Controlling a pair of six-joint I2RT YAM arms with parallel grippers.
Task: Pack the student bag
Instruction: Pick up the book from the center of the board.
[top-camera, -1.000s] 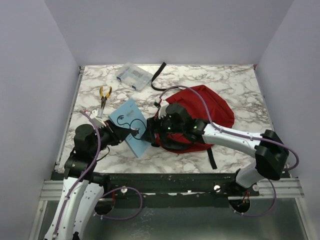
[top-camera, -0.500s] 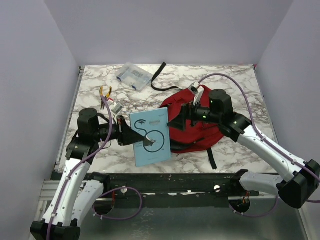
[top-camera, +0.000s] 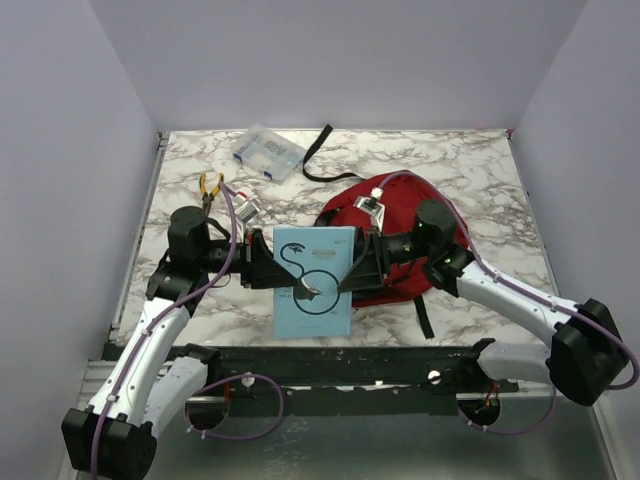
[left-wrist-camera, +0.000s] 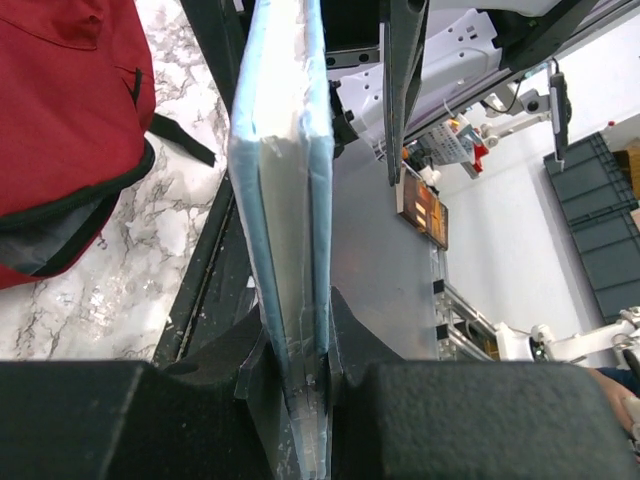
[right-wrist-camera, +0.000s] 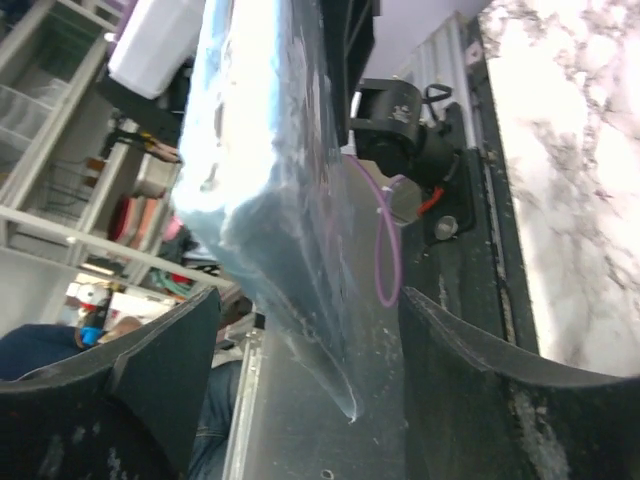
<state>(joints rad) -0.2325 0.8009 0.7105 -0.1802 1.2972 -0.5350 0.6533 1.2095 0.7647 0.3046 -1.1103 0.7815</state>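
From above, the light blue book is no longer lying on the marbled worktop. It is held roughly flat in the air beside the student bag, so packing is probably coming next. Left wrist: the left pincer is pinching the book. Right wrist: the right pincer is sitting spread around it, with shelves showing behind.

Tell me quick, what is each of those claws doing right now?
Left gripper: shut on the blue book, clamping its edge.
Right gripper: open, fingers either side of the book, not pinching it.
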